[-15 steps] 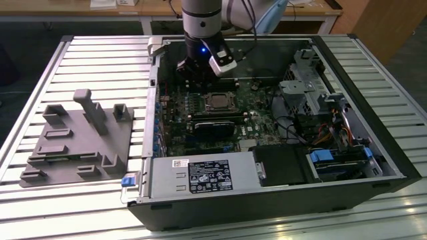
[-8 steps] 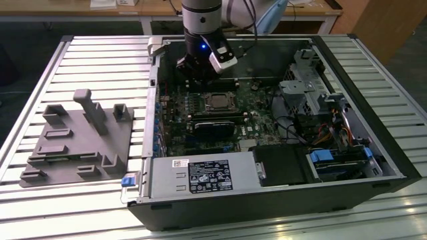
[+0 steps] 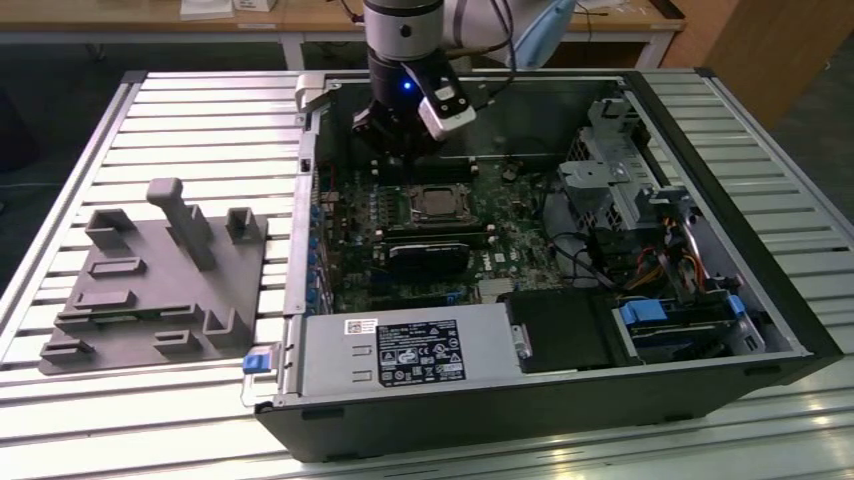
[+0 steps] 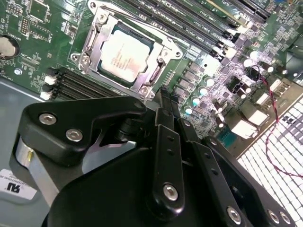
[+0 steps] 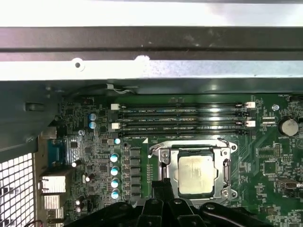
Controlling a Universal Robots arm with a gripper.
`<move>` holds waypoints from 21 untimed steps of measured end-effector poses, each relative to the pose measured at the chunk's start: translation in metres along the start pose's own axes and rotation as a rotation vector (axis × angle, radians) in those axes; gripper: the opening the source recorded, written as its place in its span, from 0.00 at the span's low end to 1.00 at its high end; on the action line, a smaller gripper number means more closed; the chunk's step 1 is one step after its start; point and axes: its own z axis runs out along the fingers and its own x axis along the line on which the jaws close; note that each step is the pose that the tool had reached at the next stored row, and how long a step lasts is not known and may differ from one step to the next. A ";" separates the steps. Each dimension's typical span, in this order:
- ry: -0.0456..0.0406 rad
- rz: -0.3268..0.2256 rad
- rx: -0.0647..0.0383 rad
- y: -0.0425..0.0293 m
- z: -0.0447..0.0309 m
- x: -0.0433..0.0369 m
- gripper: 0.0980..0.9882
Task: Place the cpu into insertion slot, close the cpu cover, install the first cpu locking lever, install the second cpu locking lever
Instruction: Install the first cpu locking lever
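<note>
Over the far end of the open computer case (image 3: 534, 425), your arm hangs with its gripper (image 4: 163, 97) held low, close to the green circuit board (image 5: 265, 187). Its two black fingers (image 4: 166, 142) look pressed together at the tips with nothing between them, so you are carrying nothing. In the second wrist view those tips sit just beside one corner of the socket (image 4: 144, 89); whether they touch the metal there you cannot tell.

Your chip (image 4: 124, 53) is already seated flat in the socket, its dull silver top facing up. The cover (image 5: 168, 172), a thin metal frame, lies down around it, and the chip shows through the window in the middle. At one corner of the frame a thin bent end of a locking lever (image 5: 150, 152) sticks out; you cannot tell from these views whether either lever is latched.

Rows of long dark memory slots (image 5: 180, 113) run alongside the socket. In the exterior view the labelled power supply box (image 3: 400, 352) sits at the case's edge nearest the camera, well apart from the gripper. A grey moulded tray (image 3: 147, 290) rests on the slatted table (image 3: 187, 110) just beside the case, toward the exterior view's left.
</note>
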 end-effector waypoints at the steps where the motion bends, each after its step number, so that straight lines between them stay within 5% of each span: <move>1: -0.0002 0.000 0.000 0.0000 -0.0011 0.0000 0.01; 7: -0.0049 0.000 0.000 -0.0001 -0.0031 0.0018 0.01; 18: -0.0206 0.000 -0.002 -0.0006 -0.0037 0.0167 0.01; 21: -0.0217 0.000 -0.011 -0.0007 -0.0038 0.0199 0.01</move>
